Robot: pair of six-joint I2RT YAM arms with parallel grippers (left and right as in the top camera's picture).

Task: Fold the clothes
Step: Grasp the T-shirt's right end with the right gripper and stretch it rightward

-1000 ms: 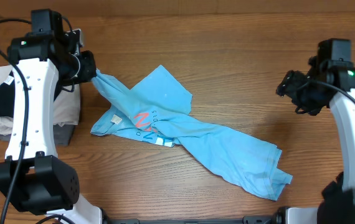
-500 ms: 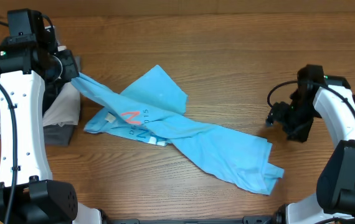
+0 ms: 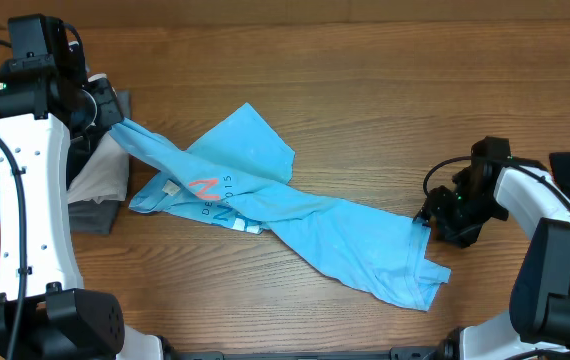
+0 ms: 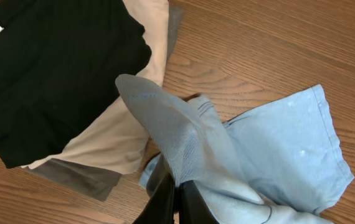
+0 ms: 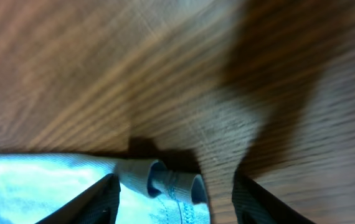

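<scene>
Sky-blue T-shirt (image 3: 305,215) sprawled across the table (image 3: 385,80), left gripper (image 4: 176,186) clamped on one end near the left edge, right gripper (image 5: 174,186) parted astride the far hem

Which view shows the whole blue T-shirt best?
Overhead: the blue T-shirt lies twisted across the table, nearly all visible. Left wrist shows the bunched end pinched in the left gripper; right wrist, a blurred hem corner.

Your sky-blue T-shirt (image 3: 310,218) lies twisted and stretched diagonally, lettering up; folded black, beige and grey garments (image 3: 103,185) sit stacked beside its left end.
</scene>
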